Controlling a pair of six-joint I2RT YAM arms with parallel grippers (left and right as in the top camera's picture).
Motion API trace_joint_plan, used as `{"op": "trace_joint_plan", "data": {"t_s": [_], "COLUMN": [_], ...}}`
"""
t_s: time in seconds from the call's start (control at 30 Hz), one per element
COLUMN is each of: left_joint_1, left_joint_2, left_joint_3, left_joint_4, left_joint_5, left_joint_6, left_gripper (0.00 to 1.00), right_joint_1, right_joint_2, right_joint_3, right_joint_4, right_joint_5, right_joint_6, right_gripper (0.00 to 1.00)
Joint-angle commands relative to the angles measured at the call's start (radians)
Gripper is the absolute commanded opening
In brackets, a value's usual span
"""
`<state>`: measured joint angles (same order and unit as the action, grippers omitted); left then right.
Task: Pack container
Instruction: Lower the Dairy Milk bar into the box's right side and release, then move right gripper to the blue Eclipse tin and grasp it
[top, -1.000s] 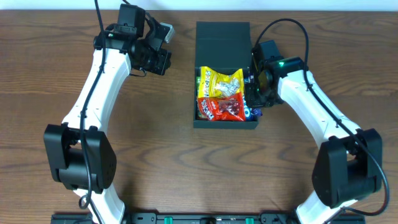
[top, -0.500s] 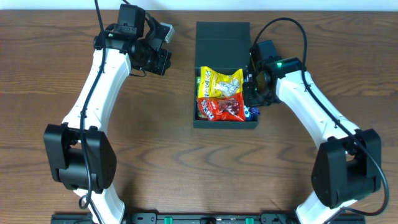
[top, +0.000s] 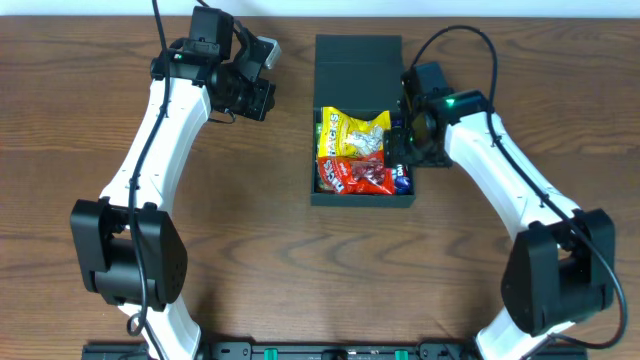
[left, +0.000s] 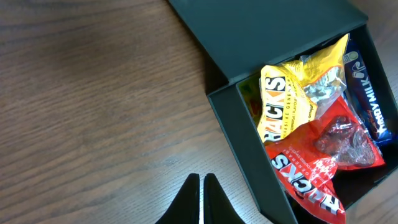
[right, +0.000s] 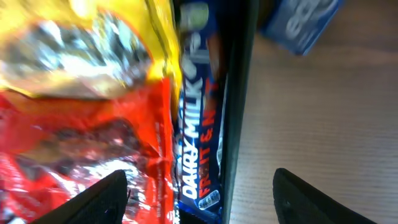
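Observation:
The dark teal container (top: 362, 200) stands at the table's middle back, its flap lid (top: 358, 60) folded open behind it. Inside lie a yellow snack packet (top: 352, 135), a red packet (top: 355, 178) and a blue Dairy Milk bar (right: 196, 143) along the right wall. My right gripper (right: 205, 199) hangs open over that wall (right: 236, 112), one finger above the red packet (right: 81, 143), the other over bare table; the bar lies loose below. My left gripper (left: 202, 186) is shut and empty over the wood, left of the container (left: 249, 149).
A small blue box (right: 301, 22) lies on the table just outside the container's right wall. Bare wooden table surrounds the container on the left, front and right. Both arms' bases stand at the front corners.
My right gripper has opened and let go of the blue bar, which now lies inside the container by the right wall. The left arm has not moved.

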<state>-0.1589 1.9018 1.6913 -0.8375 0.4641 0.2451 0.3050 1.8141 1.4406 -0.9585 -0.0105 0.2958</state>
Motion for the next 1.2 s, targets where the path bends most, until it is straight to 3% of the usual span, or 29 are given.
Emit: {"op": "trace_joint_plan", "data": {"t_s": [0.0,0.17,0.37,0.67,1.17], "left_joint_1": [0.002,0.002,0.002,0.002,0.002], "left_joint_2": [-0.019,-0.019,-0.019,-0.019,-0.019], "left_joint_3": [0.027,0.027,0.027,0.027,0.027], "left_joint_4": [-0.004,-0.004,-0.004,-0.005,-0.002], "left_joint_5": [0.0,0.0,0.0,0.0,0.0], "left_joint_6": [0.021,0.021,0.021,0.021,0.022], "left_gripper": [0.06,0.06,0.06,0.06,0.06], "right_joint_1": [-0.013,-0.068,-0.149,-0.164,-0.164], "right_joint_2": [-0.076,-0.085,-0.02,0.161,0.294], "right_joint_3": [0.087,0.098,0.098,0.098,0.098], "right_joint_4": [0.019,0.08,0.108,0.156,0.221], "right_joint_5": [0.116,0.172,0.172,0.118,0.114], "right_joint_6": [0.055,0.151,0.323,0.415,0.364], "right_gripper": [0.75,0.77,0.7,0.66,0.69]}}
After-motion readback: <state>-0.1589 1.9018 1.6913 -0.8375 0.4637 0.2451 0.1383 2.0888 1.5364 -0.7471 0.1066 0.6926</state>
